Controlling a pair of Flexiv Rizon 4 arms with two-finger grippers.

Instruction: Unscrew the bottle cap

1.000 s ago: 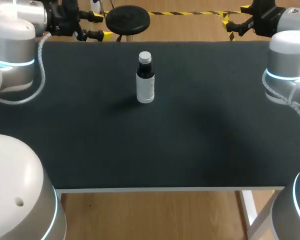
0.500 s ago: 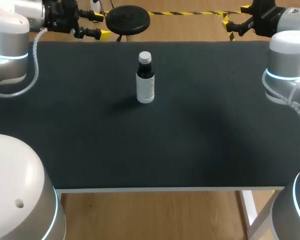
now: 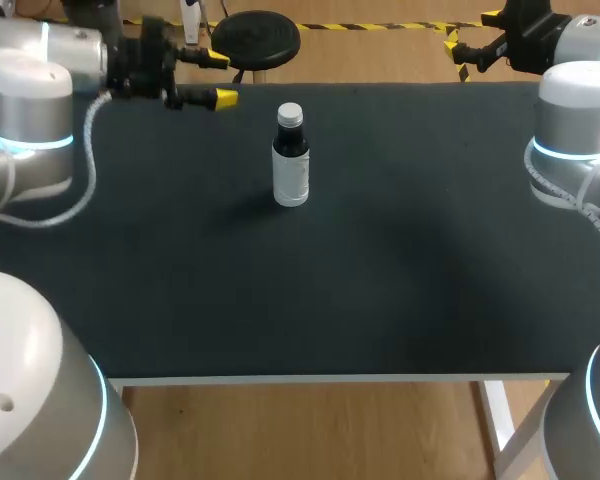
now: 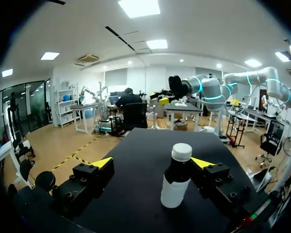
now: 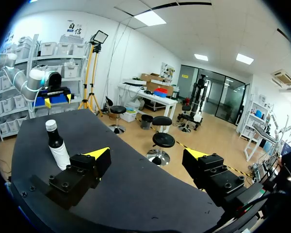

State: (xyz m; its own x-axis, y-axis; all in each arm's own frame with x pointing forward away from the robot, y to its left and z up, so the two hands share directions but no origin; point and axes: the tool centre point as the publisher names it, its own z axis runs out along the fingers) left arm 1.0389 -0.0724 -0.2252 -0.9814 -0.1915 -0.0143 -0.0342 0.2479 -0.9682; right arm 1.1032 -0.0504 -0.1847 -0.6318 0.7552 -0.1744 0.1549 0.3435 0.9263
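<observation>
Sideways, my left hand (image 3: 220, 78) gapes wide, aimed at the upright bottle (image 3: 291, 160), likely to steady it; my right hand (image 5: 146, 154) hangs well apart, fingers spread.

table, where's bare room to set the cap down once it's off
Bare table runs from the bottle to the front edge and across the whole right half. The only tight spot is between the bottle and the left claw, open at the rear left.
</observation>
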